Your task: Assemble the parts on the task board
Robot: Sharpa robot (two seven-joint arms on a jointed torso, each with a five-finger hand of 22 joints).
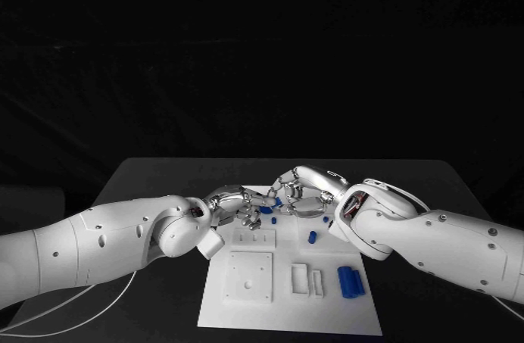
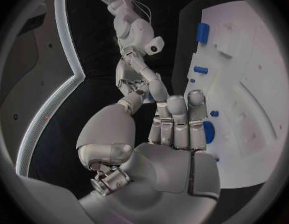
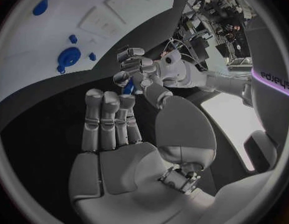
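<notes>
Two silver hands meet over the far end of the white board (image 1: 289,297) on the black worktop (image 1: 153,184) in the head view. The left hand (image 1: 232,204) and the right hand (image 1: 300,191) come close together there, with a small blue part (image 1: 266,209) between their fingers; which hand grips it cannot be told from here. A blue peg (image 1: 313,237) stands further in on the board, and a ribbed blue cylinder (image 1: 350,282) lies near the board's right edge.

From the left wrist, the left hand (image 2: 176,134) has its fingers (image 2: 177,115) straight and side by side, and the right hand's fingertips reach toward it with a speck of blue between them. Its hold cannot be told.

From the right wrist, the right hand (image 3: 129,149) shows upright fingers (image 3: 110,117) held together, thumb apart, and the left hand (image 3: 141,74) beyond reaches its fingertips to the small blue part (image 3: 128,87).
</notes>
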